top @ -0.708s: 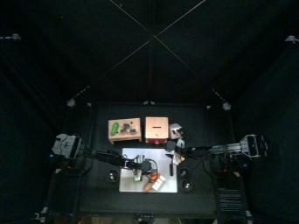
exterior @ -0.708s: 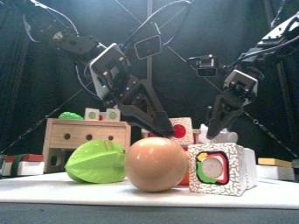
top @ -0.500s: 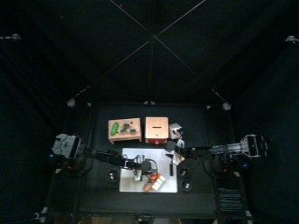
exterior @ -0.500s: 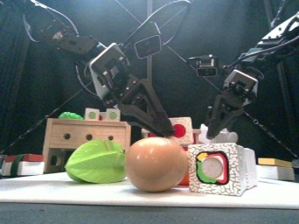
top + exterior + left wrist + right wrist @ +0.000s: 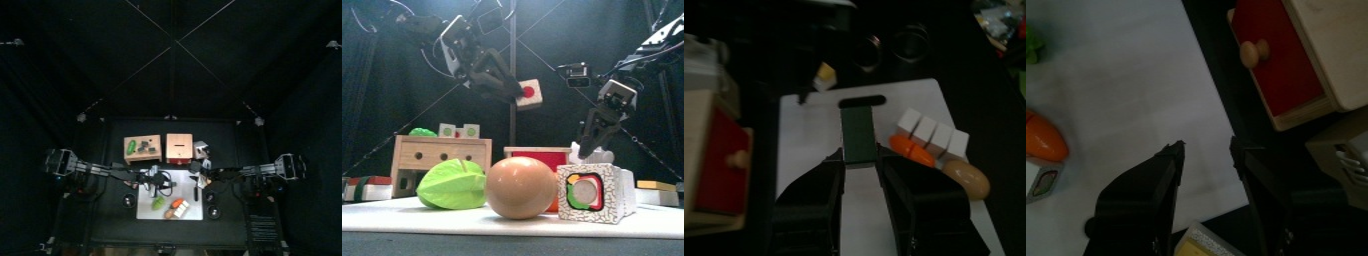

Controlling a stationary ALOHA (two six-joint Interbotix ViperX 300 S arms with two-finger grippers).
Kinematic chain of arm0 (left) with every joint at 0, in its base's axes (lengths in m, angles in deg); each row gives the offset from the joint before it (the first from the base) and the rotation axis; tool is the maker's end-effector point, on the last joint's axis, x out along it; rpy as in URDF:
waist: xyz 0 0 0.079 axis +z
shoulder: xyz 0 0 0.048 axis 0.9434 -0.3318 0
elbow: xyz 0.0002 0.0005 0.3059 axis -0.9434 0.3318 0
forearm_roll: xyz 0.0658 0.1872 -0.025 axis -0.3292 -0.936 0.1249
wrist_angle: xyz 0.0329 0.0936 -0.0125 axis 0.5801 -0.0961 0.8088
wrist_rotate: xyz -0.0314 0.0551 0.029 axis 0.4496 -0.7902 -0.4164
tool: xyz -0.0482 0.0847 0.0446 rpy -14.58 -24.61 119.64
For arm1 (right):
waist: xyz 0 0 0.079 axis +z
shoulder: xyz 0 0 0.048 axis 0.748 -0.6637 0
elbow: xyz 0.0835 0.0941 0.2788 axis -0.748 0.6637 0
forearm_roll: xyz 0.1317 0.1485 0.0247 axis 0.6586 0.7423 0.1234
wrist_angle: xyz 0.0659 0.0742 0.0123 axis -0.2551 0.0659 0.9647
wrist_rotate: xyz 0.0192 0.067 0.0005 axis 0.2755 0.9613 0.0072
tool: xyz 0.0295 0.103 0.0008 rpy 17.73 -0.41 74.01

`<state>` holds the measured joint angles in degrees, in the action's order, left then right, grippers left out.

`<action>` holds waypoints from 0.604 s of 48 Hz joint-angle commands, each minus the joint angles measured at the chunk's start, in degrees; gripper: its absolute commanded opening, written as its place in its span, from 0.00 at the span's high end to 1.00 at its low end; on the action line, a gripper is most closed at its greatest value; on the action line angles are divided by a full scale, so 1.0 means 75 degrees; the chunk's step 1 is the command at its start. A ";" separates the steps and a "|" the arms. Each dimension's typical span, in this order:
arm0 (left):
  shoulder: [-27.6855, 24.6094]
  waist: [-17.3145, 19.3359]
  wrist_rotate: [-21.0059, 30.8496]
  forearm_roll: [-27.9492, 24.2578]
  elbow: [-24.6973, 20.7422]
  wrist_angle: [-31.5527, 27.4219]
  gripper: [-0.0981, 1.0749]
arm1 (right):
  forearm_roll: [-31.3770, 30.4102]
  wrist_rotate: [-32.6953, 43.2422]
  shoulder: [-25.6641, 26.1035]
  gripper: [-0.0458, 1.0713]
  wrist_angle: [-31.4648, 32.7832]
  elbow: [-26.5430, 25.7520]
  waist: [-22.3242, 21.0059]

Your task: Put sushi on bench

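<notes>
Comparing this moment with the one just before, we see one clear change: the left arm has come up and drawn back toward its own side.

On the left stands the bench [image 5: 441, 153], pale wood, at the back of the tabletop [image 5: 513, 230]. A green cucumber and a few small blocks already lie on it.

Further right, the left gripper [image 5: 520, 90] now hangs high above the things, where a moment ago it sat low behind the egg [image 5: 523, 187]. Its jaws are clamped on the sushi [image 5: 532, 93], a small white block with a red dot, which has left its place by the red box [image 5: 543, 158] and rides in the air, up and to the right of the bench. We judge that the pick-up is done and that the carry to the bench comes next, a short move to the left and then down.

On the right, the right gripper [image 5: 596, 137] hangs well behind the patterned cube [image 5: 593, 193] much as it did, jaws apart and holding nothing.
</notes>
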<state>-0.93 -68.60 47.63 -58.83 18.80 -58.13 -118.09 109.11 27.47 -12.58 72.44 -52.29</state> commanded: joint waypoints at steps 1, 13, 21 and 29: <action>0.0434 0.0469 0.0012 -0.0070 -0.0070 -0.0152 0.42 | -0.0012 0.0000 0.0105 0.24 -0.0035 -0.0141 0.0000; 0.0926 0.1875 0.0012 -0.0387 0.0164 -0.0164 0.42 | -0.0012 0.0000 0.0035 0.24 -0.0035 -0.0152 -0.0023; 0.0926 0.2555 0.0012 -0.0434 0.0387 -0.0176 0.42 | -0.0012 -0.0012 0.0012 0.24 -0.0035 -0.0176 -0.0035; 0.0926 0.3105 0.0012 -0.0422 0.0598 -0.0176 0.42 | -0.0012 -0.0012 -0.0012 0.24 -0.0035 -0.0188 -0.0047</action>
<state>5.40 -47.07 47.63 -61.90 23.63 -59.63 -118.09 109.11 26.77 -12.58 72.44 -52.46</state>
